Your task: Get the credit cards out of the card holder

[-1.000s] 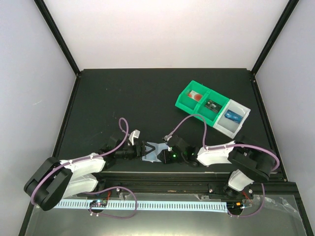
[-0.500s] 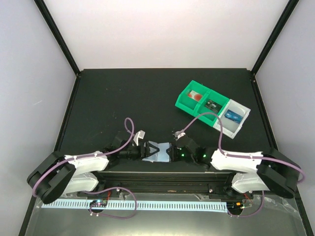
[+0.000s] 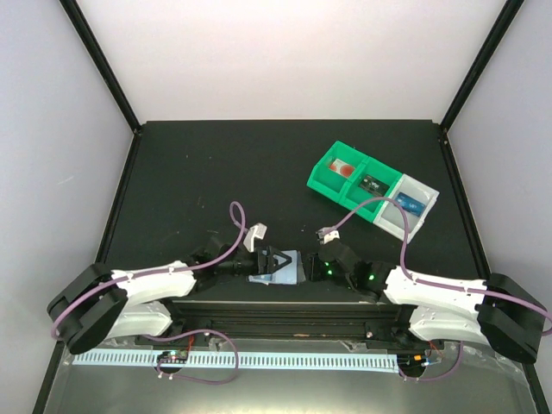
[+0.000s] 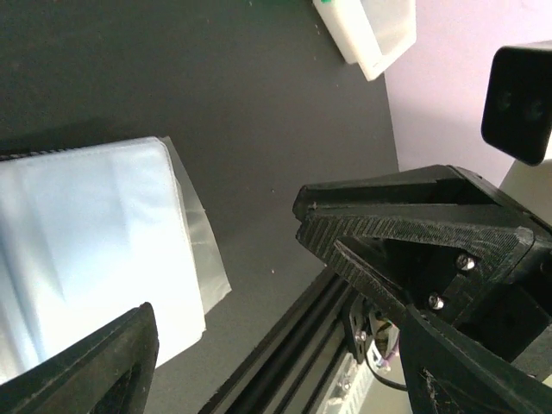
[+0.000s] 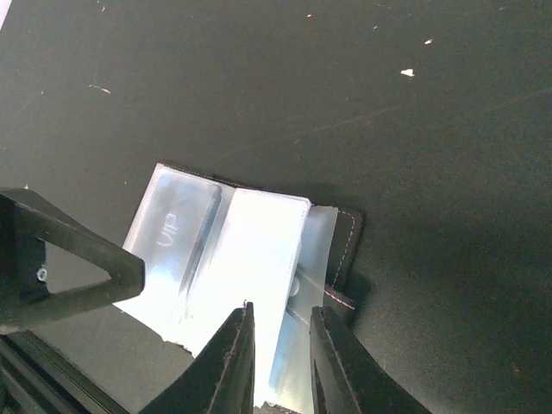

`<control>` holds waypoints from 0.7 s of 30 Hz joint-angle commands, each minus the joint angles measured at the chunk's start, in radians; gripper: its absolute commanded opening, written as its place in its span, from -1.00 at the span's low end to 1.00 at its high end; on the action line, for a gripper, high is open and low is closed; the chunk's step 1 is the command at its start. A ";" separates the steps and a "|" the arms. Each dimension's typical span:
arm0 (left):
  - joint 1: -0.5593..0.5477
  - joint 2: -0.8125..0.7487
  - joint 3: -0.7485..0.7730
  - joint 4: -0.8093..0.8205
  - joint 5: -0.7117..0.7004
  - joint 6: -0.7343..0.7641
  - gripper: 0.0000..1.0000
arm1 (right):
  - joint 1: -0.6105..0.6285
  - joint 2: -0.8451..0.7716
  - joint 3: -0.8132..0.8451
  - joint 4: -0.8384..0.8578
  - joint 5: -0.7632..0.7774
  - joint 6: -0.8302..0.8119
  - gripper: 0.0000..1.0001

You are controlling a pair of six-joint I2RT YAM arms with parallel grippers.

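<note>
Top external: black table (image 3: 216,164), pale walls (image 3: 285,52), left tool (image 3: 274,263) agape, right tool (image 3: 308,265) clear of holder (image 3: 290,267).

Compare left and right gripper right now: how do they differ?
Opening: the left gripper stands wide open; the right gripper is nearly closed. Contact: the left gripper straddles a corner of the card holder without pinching; the right gripper has nothing between its jaws. Shared: both sit low at the holder, facing each other.
</note>
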 commanded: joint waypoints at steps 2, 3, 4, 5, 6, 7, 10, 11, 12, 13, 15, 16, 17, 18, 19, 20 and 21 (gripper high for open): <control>0.025 -0.081 0.035 -0.143 -0.087 0.080 0.53 | 0.002 0.010 -0.002 0.030 0.002 -0.004 -0.57; 0.037 -0.092 0.035 -0.174 -0.095 0.090 0.53 | 0.001 0.016 0.002 0.041 -0.013 -0.009 -0.58; 0.048 -0.100 0.035 -0.200 -0.099 0.099 0.52 | 0.002 0.024 0.005 0.050 -0.030 -0.012 -0.57; 0.060 -0.107 0.034 -0.222 -0.099 0.108 0.52 | 0.002 0.033 0.007 0.064 -0.048 -0.012 -0.57; 0.071 -0.112 0.030 -0.242 -0.098 0.115 0.52 | 0.002 0.041 0.007 0.086 -0.070 -0.011 -0.56; 0.080 -0.119 0.027 -0.259 -0.097 0.121 0.53 | 0.002 0.050 0.007 0.115 -0.099 -0.011 -0.55; 0.118 -0.141 -0.007 -0.252 -0.064 0.113 0.55 | 0.005 0.085 0.026 0.158 -0.163 -0.004 -0.53; 0.132 -0.155 -0.026 -0.236 -0.050 0.102 0.55 | 0.009 0.100 0.036 0.167 -0.182 -0.005 -0.52; 0.145 -0.166 -0.039 -0.230 -0.048 0.094 0.55 | 0.014 0.117 0.047 0.173 -0.192 -0.006 -0.51; 0.151 -0.175 -0.048 -0.235 -0.052 0.096 0.55 | 0.019 0.131 0.059 0.175 -0.199 -0.008 -0.50; 0.163 -0.190 -0.057 -0.261 -0.068 0.106 0.57 | 0.031 0.172 0.081 0.180 -0.213 -0.012 -0.49; 0.167 -0.193 -0.061 -0.269 -0.072 0.111 0.59 | 0.035 0.188 0.089 0.182 -0.218 -0.013 -0.49; 0.173 -0.193 -0.067 -0.270 -0.071 0.112 0.60 | 0.037 0.204 0.095 0.186 -0.225 -0.013 -0.49; 0.178 -0.191 -0.075 -0.266 -0.066 0.113 0.60 | 0.037 0.220 0.098 0.192 -0.232 -0.013 -0.48; 0.182 -0.185 -0.083 -0.260 -0.062 0.111 0.60 | 0.038 0.234 0.100 0.194 -0.234 -0.013 -0.48; 0.184 -0.179 -0.090 -0.251 -0.059 0.108 0.60 | 0.039 0.245 0.102 0.192 -0.235 -0.015 -0.48; 0.184 -0.172 -0.098 -0.239 -0.055 0.105 0.60 | 0.037 0.254 0.106 0.185 -0.232 -0.019 -0.48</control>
